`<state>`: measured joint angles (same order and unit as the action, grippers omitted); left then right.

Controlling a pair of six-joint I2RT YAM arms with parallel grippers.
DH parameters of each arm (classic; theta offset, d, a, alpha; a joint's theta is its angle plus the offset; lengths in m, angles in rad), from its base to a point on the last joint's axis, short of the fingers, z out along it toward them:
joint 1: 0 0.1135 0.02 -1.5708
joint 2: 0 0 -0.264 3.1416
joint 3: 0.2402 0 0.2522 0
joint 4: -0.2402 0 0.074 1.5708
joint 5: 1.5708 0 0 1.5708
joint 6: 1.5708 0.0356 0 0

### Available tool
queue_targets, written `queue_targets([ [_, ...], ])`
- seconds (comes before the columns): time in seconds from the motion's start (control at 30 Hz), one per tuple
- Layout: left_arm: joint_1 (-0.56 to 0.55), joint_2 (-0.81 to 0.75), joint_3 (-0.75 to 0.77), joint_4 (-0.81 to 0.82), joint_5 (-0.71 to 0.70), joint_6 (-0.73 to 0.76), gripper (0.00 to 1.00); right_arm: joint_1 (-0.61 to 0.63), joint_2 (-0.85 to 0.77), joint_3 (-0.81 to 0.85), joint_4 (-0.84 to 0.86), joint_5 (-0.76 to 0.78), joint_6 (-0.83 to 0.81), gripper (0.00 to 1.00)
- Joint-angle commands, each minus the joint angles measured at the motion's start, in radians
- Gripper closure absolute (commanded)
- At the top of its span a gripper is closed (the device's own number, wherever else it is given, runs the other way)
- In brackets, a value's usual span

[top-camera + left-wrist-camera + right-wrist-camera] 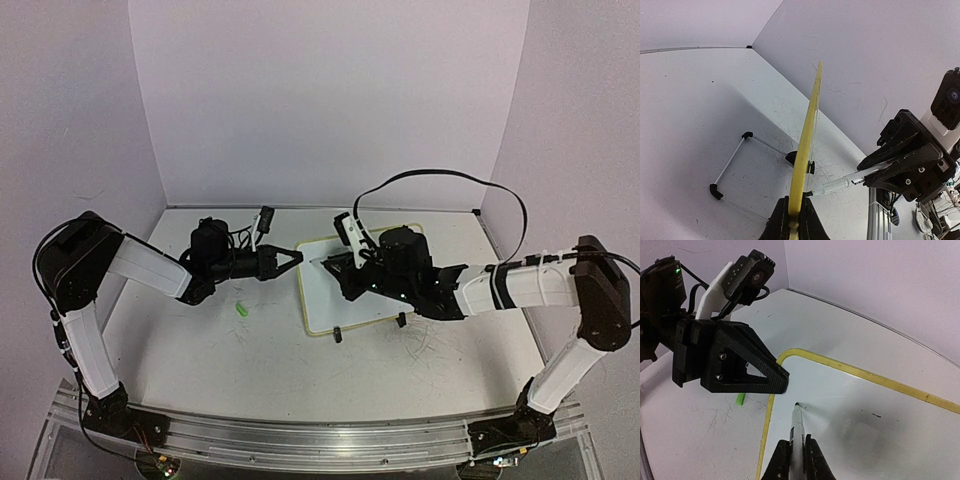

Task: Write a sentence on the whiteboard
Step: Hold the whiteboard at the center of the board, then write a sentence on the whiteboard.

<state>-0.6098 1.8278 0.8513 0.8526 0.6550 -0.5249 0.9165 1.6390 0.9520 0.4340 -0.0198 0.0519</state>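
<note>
While the small white whiteboard (pixel 345 300) with its pale yellow rim sits right of centre on the scratched white table (pixel 220 360), my left gripper (pixel 794 220) is clamped on its left edge, the rim pinched between both fingers. My right gripper (pixel 796 460) is closed on a slim pale marker (pixel 798 427). Its dark tip points at the board just inside that rim, near my left fingers. A small green piece (pixel 242 309) lies on the table, left of the board.

Blocked: whiteboard (pixel 322 300) left edge, by left gripper (pixel 296 257); far-left corner, by right gripper (pixel 333 264), marker (pixel 797 432); near-left seemingly open.
</note>
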Motion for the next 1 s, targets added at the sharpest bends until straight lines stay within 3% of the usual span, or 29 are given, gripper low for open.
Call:
queue_targets([
  [0.0,0.004,-0.005,0.03,0.024,0.003,0.013,0.96,0.007,-0.003,0.017,0.067,0.009,-0.001,1.0],
  [0.97,0.002,-0.013,0.027,0.023,0.022,0.04,1.0,0.014,0.058,0.045,0.055,0.036,0.021,1.0],
])
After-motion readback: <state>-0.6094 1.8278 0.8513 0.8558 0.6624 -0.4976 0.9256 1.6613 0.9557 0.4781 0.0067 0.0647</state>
